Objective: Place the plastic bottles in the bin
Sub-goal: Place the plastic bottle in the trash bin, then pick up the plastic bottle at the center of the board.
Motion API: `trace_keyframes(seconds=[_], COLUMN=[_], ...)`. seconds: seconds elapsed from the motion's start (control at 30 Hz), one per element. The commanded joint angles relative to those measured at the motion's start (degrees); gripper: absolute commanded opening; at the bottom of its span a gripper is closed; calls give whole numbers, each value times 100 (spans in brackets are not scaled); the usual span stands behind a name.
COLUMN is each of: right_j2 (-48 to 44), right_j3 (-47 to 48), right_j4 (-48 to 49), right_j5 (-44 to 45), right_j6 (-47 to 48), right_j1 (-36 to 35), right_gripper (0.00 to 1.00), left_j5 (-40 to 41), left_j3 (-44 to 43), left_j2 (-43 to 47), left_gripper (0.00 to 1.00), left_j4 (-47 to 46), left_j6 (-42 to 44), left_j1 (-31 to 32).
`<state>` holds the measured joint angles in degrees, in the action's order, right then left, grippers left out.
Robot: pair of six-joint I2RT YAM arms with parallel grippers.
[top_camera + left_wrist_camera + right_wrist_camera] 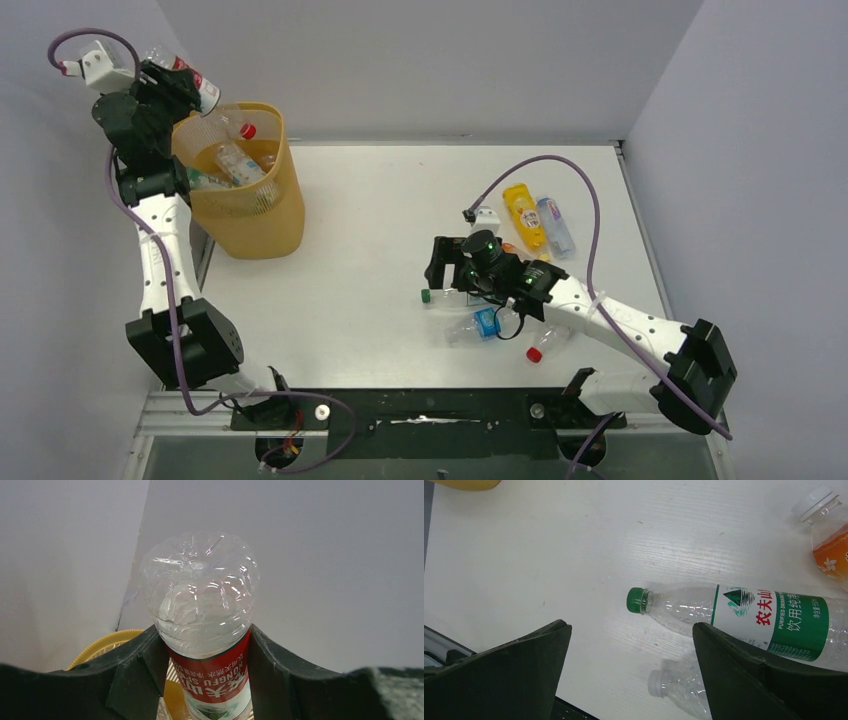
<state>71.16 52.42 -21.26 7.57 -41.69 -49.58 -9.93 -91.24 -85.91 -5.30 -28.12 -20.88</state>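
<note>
Overhead — several bottles (238,160) in the bin (262,228), about five left on the desk (350,250) well right of it. Left wrist: left claw (205,630) clamps a red-labelled bottle (200,600) over the bin. Right wrist: right claw (630,626) wide, empty — above a green-capped bottle (744,617).

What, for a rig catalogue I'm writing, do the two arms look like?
The left arm and right arm match: white links, black joint housings, black wedge-shaped jaws. A purple cable loops along each. Small green lights glow near the right wrist.
</note>
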Motion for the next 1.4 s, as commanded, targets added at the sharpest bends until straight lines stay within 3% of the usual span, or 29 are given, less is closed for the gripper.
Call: trace_keyframes(seconds=[0.0, 0.17, 0.3, 0.43, 0.6, 0.8, 0.97, 1.2, 1.37], right_j2=[-22, -73, -64, -67, -23, -27, -5, 21, 30], right_j3=[104, 88, 117, 144, 196, 182, 222, 303, 176], right_j4=[350, 288, 235, 227, 236, 203, 218, 201, 320], right_j5=[-11, 74, 103, 128, 113, 122, 113, 173, 225], right_j6=[-65, -85, -86, -85, -61, -50, -50, -53, -156], right_j1=[-59, -90, -95, -104, -128, -148, -153, -243, -340], right_gripper=[98, 98, 98, 98, 98, 98, 98, 98, 98], left_j5=[171, 514, 427, 727, 941, 705, 855, -153, -654], left_j3=[156, 403, 145, -151, 151, 8, -913, -2070, -2002], left_j2=[-323, -513, -802, -865, -676, -574, -660, -488, -55], left_gripper=[34, 34, 35, 68, 82, 84, 84, 85, 85], left_j4=[-864, -1327, -1148, -356, -181, 60, 1257, 2519, 2764], left_j6=[276, 636, 787, 859, 710, 551, 377, 157, 75], left_j1=[198, 525, 667, 757, 737, 591, 405, 304, 651])
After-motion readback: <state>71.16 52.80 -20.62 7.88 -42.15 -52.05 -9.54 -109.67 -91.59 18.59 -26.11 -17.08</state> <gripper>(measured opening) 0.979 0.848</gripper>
